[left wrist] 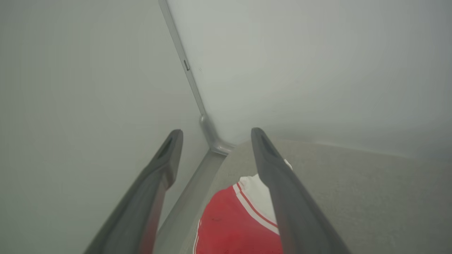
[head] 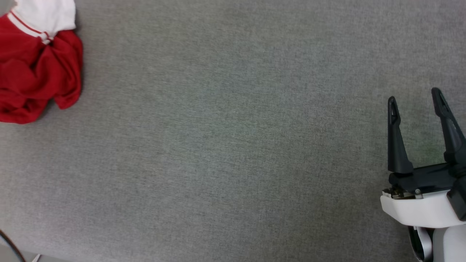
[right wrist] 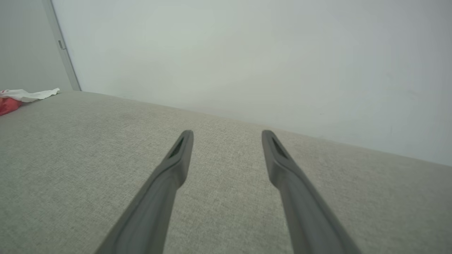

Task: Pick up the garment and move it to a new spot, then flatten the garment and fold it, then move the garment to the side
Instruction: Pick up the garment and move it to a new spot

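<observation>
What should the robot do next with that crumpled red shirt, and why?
Probably lower the left jaws onto the garment: it lies bunched, just ahead of those open, empty jaws, while the right jaws stand far across the gray surface.

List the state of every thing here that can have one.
garment: crumpled in a heap at the far left of the grey surface, not flattened or folded, not gripped.
left pincer: open, empty, aimed toward the garment.
right pincer: open, empty, over bare grey surface, well apart from the garment.
</observation>
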Motion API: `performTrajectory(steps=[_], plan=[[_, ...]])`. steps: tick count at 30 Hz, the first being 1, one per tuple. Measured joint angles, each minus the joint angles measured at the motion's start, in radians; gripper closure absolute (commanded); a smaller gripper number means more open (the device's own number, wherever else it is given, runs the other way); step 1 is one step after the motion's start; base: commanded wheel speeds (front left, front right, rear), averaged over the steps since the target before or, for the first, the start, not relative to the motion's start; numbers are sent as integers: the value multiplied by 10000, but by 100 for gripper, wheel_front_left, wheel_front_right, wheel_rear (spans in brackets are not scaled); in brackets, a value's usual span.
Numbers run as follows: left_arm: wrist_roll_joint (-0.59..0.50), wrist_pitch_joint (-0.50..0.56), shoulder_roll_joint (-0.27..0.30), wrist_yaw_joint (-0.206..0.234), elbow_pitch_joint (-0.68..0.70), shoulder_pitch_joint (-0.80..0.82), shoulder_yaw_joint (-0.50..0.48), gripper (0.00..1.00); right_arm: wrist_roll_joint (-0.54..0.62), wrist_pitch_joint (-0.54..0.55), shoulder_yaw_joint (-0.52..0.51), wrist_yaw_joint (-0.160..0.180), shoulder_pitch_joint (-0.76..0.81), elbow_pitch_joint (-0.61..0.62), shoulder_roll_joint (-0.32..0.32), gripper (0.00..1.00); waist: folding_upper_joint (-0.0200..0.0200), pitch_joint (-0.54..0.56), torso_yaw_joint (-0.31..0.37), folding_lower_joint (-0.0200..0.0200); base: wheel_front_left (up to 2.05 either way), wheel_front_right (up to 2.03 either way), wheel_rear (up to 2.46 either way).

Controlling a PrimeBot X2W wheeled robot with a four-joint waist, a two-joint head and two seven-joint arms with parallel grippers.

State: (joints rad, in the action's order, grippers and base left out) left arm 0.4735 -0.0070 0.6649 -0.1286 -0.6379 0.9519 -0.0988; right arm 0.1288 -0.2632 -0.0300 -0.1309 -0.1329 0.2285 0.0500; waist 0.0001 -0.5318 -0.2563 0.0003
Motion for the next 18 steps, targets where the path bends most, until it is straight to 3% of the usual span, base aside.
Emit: performTrajectory(steps=[6,12,15,18], plan=[[2462,3329,825,-6,-31,105,1956,0,336,0,140,0,-108,301,-2,0,0,-643,256,-1,0,0,0],[4614,6044,1741,-6,207,-366,3101,0,510,0,228,-2,-270,514,10,0,0,-1045,482,-1,0,0,0],[5586,6930,1868,-4,387,-688,3427,0,564,0,236,-2,-267,537,36,0,-1,-1197,567,-1,0,0,0],[5881,7373,2061,-4,600,-953,3942,0,575,0,245,-2,-268,531,36,0,0,-1317,644,-2,0,0,0]])
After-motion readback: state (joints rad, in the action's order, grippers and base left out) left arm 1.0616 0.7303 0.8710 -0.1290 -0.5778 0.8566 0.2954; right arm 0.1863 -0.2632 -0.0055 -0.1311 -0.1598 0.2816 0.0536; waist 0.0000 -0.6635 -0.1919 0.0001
